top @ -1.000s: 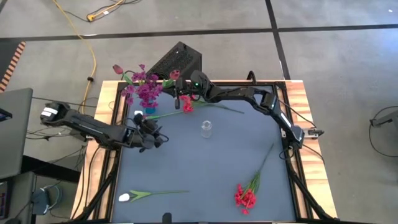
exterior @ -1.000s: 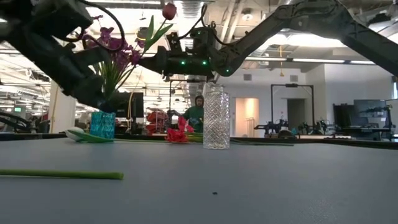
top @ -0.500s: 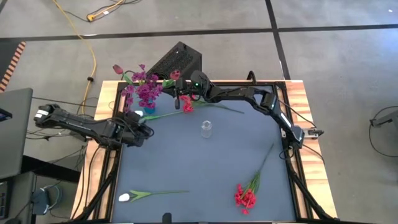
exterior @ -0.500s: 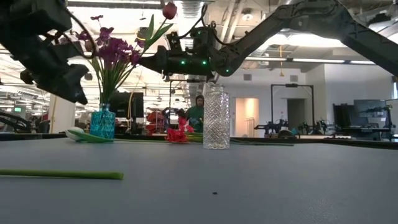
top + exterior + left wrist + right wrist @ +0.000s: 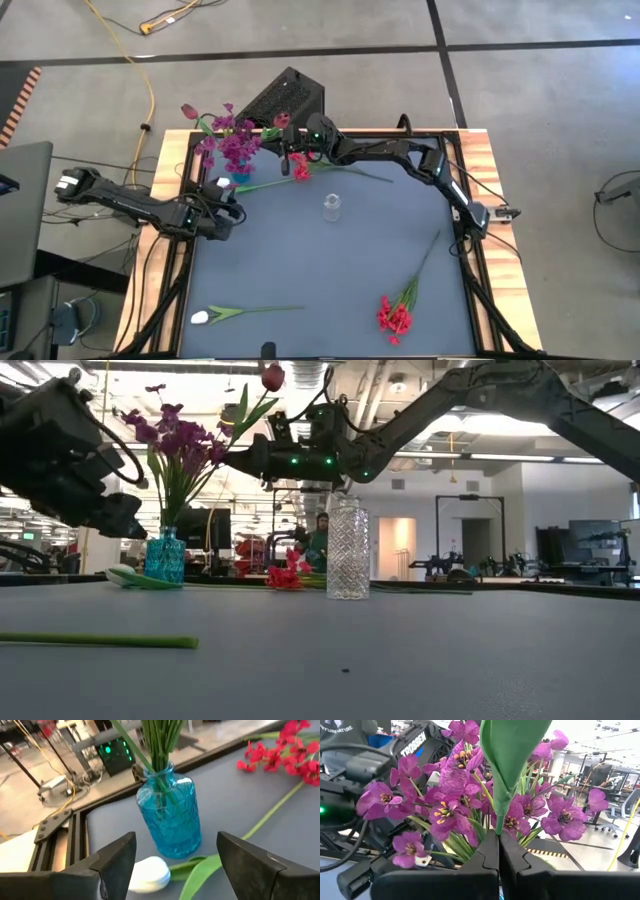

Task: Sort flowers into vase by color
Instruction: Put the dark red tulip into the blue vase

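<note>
A blue vase (image 5: 240, 178) at the table's far left holds purple flowers (image 5: 230, 140). My right gripper (image 5: 288, 152) hovers beside them, shut on the green stem of a flower with a dark red bud (image 5: 272, 377). My left gripper (image 5: 228, 213) stands open on the near left of the blue vase (image 5: 170, 820), with nothing between its fingers. A white bloom (image 5: 150, 872) lies at the vase's foot. A clear glass vase (image 5: 331, 207) stands mid-table. A red flower (image 5: 300, 168) lies flat near the far edge. My right gripper pinches the flower's green stem (image 5: 498, 825) between its two fingers, just below the leaves. The fingers come at it about level from the table's right side, across the stem. The flower stands upright above the fingers, its bud on top, lifted clear of the table.
A white flower (image 5: 200, 317) with a long green stem lies near the front left edge. A red cluster (image 5: 395, 318) lies at the front right. A dark box (image 5: 285, 98) sits behind the table's far edge. A person (image 5: 318, 540) shows far off in the room.
My left gripper has drawn back from the blue vase toward the table's left edge, rolling as it went. In the low view the vase, its neck hidden behind it a second ago, now shows in full. My right gripper and its flower have kept still.
</note>
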Tool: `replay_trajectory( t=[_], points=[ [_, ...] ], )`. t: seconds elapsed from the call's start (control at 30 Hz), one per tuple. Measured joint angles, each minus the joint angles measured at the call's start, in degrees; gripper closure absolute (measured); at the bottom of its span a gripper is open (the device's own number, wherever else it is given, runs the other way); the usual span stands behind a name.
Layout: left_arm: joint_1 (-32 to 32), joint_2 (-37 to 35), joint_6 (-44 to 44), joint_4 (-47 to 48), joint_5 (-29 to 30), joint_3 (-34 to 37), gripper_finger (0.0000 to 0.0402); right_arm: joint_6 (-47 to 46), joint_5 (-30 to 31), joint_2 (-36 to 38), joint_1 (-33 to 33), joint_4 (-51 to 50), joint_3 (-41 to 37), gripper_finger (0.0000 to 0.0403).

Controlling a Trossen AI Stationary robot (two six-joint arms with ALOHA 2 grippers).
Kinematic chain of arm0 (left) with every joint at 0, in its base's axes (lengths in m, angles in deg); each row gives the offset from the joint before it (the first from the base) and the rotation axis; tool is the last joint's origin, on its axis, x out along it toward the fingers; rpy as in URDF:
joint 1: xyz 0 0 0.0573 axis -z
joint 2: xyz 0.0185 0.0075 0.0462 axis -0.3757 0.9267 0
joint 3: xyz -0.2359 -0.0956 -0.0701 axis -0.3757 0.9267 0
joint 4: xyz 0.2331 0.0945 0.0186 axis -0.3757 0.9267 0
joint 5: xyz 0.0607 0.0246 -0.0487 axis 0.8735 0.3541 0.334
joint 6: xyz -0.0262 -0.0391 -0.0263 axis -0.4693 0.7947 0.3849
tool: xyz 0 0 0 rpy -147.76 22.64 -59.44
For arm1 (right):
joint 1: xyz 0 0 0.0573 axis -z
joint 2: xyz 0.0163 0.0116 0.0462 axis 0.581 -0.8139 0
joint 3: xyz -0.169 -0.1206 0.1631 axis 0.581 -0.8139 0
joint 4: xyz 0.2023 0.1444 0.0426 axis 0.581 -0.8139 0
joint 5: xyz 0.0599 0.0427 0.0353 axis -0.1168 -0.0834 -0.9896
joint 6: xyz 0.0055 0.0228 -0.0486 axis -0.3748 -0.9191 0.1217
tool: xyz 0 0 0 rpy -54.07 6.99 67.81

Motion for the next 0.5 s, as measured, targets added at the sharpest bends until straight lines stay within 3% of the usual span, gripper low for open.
replay_trajectory(
  t=[0.27, 0.5],
  points=[
    [0.4, -4.9, -17.5, -17.8, 0.6, 4.7, 0.0136, 0.3, 0.0, 0.0, 0.0, 0.0, 0.0, 0.0383],
    [-1.9, -13.4, -30.4, -22.1, -1.6, 4.9, 0.0136, 0.4, 0.0, 0.0, 0.0, 0.0, 0.0, 0.0383]
  ],
)
